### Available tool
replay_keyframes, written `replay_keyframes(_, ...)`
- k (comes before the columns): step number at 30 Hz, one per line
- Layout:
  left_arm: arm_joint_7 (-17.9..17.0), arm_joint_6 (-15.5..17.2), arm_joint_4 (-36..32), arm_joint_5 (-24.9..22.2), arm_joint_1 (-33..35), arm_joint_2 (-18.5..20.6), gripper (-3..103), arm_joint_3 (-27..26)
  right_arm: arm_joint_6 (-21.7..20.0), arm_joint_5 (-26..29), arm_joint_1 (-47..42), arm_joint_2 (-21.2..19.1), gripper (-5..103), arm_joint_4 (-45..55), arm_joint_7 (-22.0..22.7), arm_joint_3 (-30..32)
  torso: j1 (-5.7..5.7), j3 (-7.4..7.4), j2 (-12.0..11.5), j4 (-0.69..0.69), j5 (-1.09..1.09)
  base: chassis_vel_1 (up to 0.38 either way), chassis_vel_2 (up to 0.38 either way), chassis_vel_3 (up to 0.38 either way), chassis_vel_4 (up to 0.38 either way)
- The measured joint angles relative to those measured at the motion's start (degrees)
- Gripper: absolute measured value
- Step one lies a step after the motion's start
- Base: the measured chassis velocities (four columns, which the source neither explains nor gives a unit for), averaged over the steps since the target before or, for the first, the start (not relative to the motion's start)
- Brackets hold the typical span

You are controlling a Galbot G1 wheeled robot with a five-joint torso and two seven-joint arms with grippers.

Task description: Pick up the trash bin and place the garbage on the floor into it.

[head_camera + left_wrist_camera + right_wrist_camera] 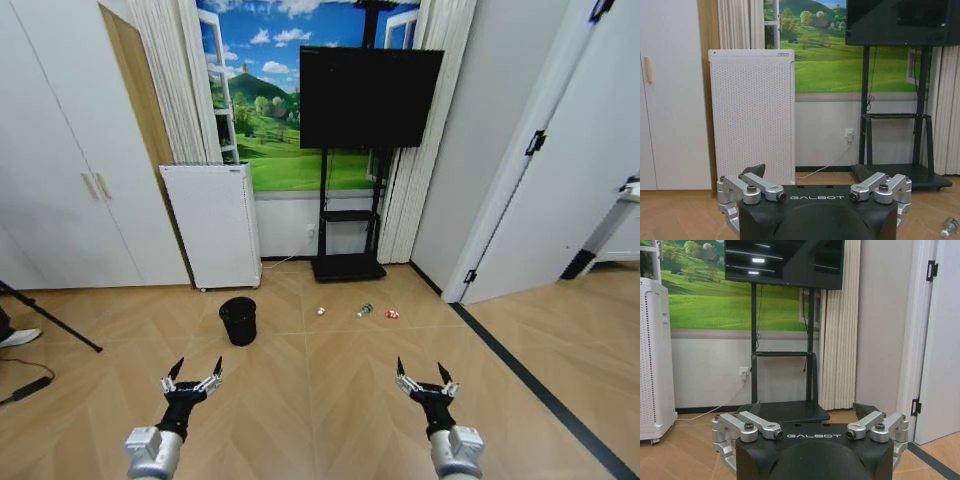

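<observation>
Left gripper [194, 378]: I hold it low and forward over the floor [330, 400], fingers spread wide and gripping nothing, well short of the bin; spread like this it is ready to take a rim
Right gripper [425, 379]: held out the same way on my other side, fingers fanned apart and carrying nothing, roughly level with the left one
Trash bin [238, 320]: the small black bin stands upright on the parquet, ahead of my left gripper and a little toward the middle, near the foot of the white appliance [212, 225] but apart from it; I judge the left arm is the natural one to fetch it, since it sits on that side
Garbage: three small pieces lie on the floor off to the right of the bin, ahead of the TV stand [347, 266]: a small pale scrap [321, 311], a bottle [364, 311] on its side, and a red-and-white bit [392, 314]; the bottle [949, 226] also shows at the edge of my left wrist view
Stage: I judge the task has not begun, as the bin is untouched and the litter is all on the floor
Concern: the bin is light and slightly tapered, so a poor grip on its rim could tip it
</observation>
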Motion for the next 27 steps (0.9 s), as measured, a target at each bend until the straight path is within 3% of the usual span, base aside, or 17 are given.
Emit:
replay_keyframes(14,-0.07,0.06,-0.12,-0.45,-0.08,0.37,98,-0.66,1.37,-0.63,0.22,0.49,100,-0.77,-0.43,-0.4,0.01,-0.01,0.0,0.0,-0.02,-0.328,0.328,0.327,-0.329)
replay_keyframes(17,-0.1,0.06,0.15,-0.43,-0.11,0.34,98,-0.66,1.64,-0.63,0.31,0.39,100,-1.09,-0.61,-0.44,0.03,0.02,-0.03,0.02,0.07,-0.333,0.376,0.354,-0.377)
replay_keyframes(18,-0.08,0.06,0.2,-0.43,-0.19,0.35,98,-0.63,2.01,-0.6,0.36,0.32,100,-1.13,-0.78,-0.43,0.01,-0.01,0.0,-0.01,-0.04,-0.384,0.386,0.364,-0.341)
replay_keyframes(20,-0.09,0.1,0.21,-0.43,-0.2,0.38,98,-0.61,2.33,-0.57,0.41,0.29,100,-1.15,-1.0,-0.44,0.01,-0.01,-0.01,0.0,-0.05,-0.349,0.333,0.364,-0.361)
replay_keyframes(21,-0.08,0.16,0.2,-0.42,-0.21,0.41,98,-0.58,2.54,-0.53,0.48,0.27,100,-1.18,-1.23,-0.41,0.02,0.01,-0.02,0.02,0.07,-0.349,0.357,0.326,-0.361)
replay_keyframes(23,-0.09,0.16,0.44,-0.42,-0.23,0.4,98,-0.58,2.86,-0.5,0.48,0.26,100,-1.31,-1.38,-0.41,0.0,-0.01,0.0,0.0,-0.04,-0.369,0.352,0.379,-0.342)
replay_keyframes(27,-0.09,0.11,0.8,-0.3,-0.18,0.33,98,-0.56,3.04,-0.48,0.54,0.24,100,-1.57,-1.46,-0.54,-0.01,-0.01,-0.01,0.0,0.03,-0.353,0.346,0.341,-0.336)
